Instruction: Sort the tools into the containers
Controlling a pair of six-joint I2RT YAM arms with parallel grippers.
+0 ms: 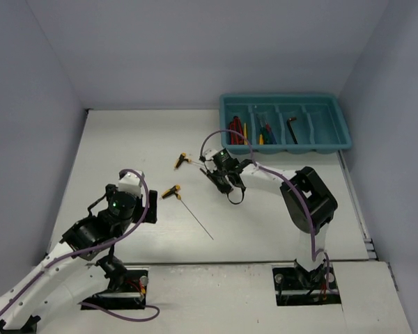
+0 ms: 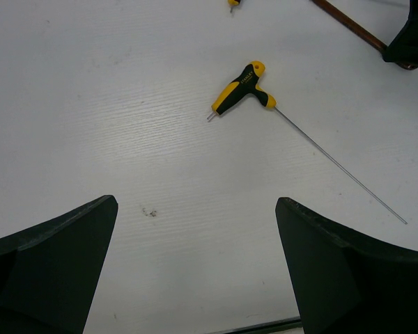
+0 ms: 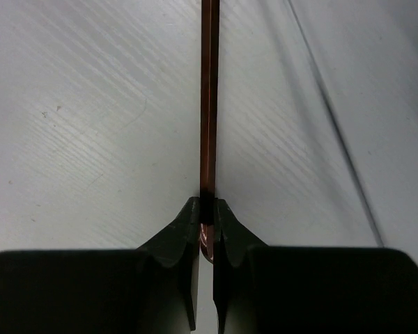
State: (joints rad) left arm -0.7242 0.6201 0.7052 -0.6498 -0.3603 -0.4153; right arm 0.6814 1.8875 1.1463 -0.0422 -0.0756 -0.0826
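My right gripper (image 1: pixel 228 186) (image 3: pixel 207 205) is shut on the end of a thin reddish-brown hex key (image 3: pixel 210 97), held low over the white table. The key runs up-left from the fingers in the top view (image 1: pixel 210 174). A yellow-black T-handle (image 1: pixel 171 191) (image 2: pixel 242 87) with a long thin shaft lies mid-table. A second T-handle (image 1: pixel 182 161) lies beyond it. My left gripper (image 1: pixel 150 207) (image 2: pixel 195 202) is open and empty, left of the nearer T-handle. The teal tray (image 1: pixel 334 104) at the far right holds red pliers (image 1: pixel 235 128), screwdrivers (image 1: pixel 267 133) and a dark hex key (image 1: pixel 292 129).
Grey-blue walls close in the table on the left, back and right. A purple cable loops over each arm. The right arm's elbow (image 1: pixel 310 198) stands between its base and the tray.
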